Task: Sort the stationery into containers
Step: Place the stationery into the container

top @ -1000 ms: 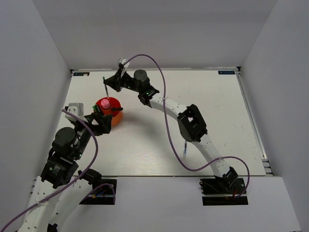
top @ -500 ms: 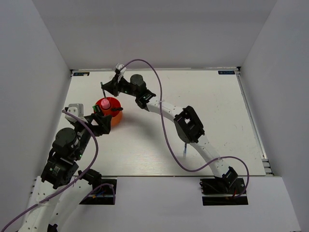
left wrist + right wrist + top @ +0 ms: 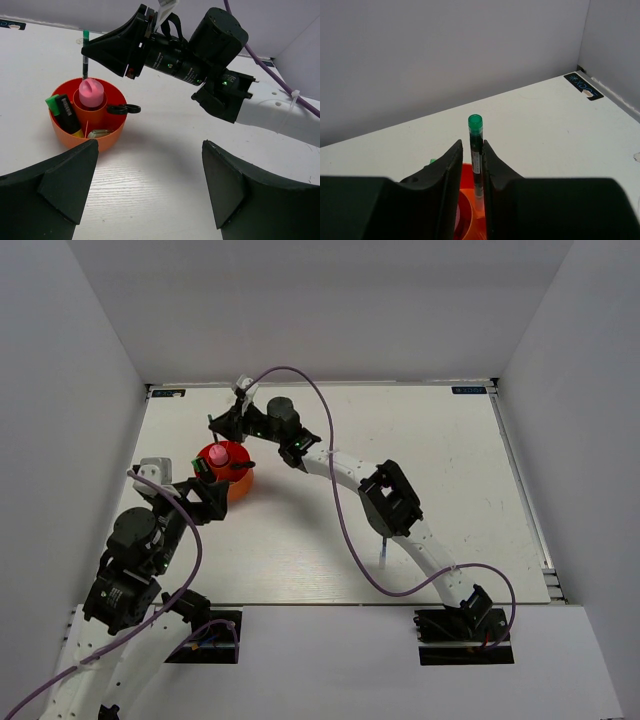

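Swinging left over the last 1 second, the right arm (image 3: 340,465) brings the right end effector (image 3: 222,423) to the far rim of the organiser (image 3: 62,140), so I judge the drop is close. Beneath it all lies the white, matte surface (image 3: 430,460). The organiser is a round, glossy red-orange plastic cup with an inner ring. Near it, the left end effector (image 3: 150,150) gapes wide on nothing. Inside stand a black highlighter (image 3: 65,112) with a green cap and a pink-capped glue stick (image 3: 91,92) in the centre ring. The scissors (image 3: 122,108) hang 1 black loop over the rim. The thin pen (image 3: 475,150), dark-barrelled and green-capped, stands upright between the right jaws. Whether it is clamped or just freed, I cannot tell.
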